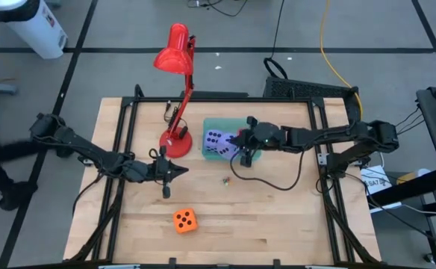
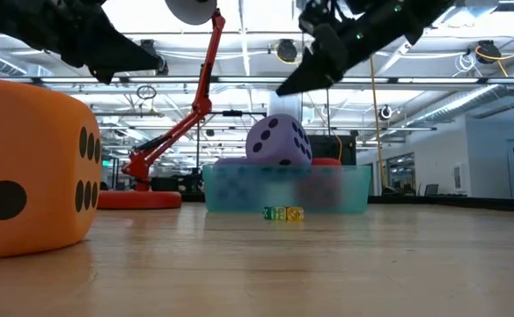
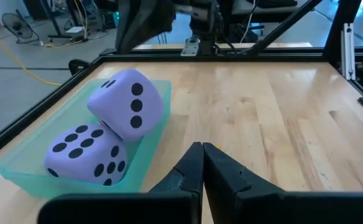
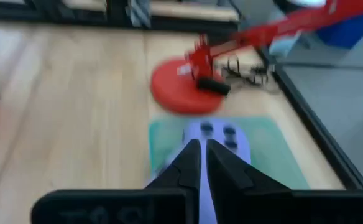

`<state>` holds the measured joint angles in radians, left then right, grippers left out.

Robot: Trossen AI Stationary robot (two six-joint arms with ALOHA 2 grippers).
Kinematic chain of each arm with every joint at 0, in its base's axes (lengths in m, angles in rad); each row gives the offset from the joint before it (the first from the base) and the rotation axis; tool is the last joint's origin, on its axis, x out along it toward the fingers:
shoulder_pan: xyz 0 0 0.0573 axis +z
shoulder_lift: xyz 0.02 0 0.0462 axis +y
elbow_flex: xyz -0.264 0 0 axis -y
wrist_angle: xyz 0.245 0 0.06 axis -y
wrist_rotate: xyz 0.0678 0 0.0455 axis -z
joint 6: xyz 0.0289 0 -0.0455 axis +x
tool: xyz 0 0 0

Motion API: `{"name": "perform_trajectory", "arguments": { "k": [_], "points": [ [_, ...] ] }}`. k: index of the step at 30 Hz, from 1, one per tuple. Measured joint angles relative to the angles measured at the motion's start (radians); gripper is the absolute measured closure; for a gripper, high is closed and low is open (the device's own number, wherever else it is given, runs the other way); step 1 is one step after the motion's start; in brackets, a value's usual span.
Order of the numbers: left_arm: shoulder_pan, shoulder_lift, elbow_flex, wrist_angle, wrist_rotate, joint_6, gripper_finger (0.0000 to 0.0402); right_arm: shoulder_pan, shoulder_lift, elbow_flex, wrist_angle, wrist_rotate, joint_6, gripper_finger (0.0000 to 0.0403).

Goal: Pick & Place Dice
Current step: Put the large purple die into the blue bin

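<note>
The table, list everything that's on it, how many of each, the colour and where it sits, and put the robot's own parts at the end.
Purple dice: two, purple-blue with dark pips, in the tray, one leaning on the other.
Red die: one, red, in the tray, mostly hidden behind its wall.
Orange die: one, orange with dark pips, alone on the wood near the front edge.
Tray: one, see-through teal, middle of the table beside the lamp base.
Desk lamp: one, red, round base left of the tray.
Small objects: a few, multicoloured, on the wood in front of the tray, too small to identify.
Left gripper: shut, empty, over bare wood.
Right gripper: shut, empty, over the tray.
</note>
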<state>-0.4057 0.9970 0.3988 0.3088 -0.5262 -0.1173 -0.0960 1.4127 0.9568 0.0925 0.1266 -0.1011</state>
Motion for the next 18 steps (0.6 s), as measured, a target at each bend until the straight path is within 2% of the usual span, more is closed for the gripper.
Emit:
{"name": "perform_trajectory", "arguments": {
  "k": [4,9,15,18],
  "points": [
    [0.0,0.0,0.0,0.0,0.0,0.006,0.0398,-0.032,0.006,0.012,0.013,-0.038,0.016,0.04],
    [0.0,0.0,0.0,-0.001,0.0,0.006,0.0383,-0.075,0.056,0.011,-0.03,-0.157,0.074,0.0402],
    [0.0,0.0,0.0,-0.005,0.0,-0.009,0.0397,-0.09,0.13,0.016,-0.048,-0.153,0.087,0.0402],
    [0.0,0.0,0.0,-0.005,0.0,-0.009,0.0392,-0.09,0.152,0.017,-0.047,-0.149,0.088,0.0403]
  ]
}}
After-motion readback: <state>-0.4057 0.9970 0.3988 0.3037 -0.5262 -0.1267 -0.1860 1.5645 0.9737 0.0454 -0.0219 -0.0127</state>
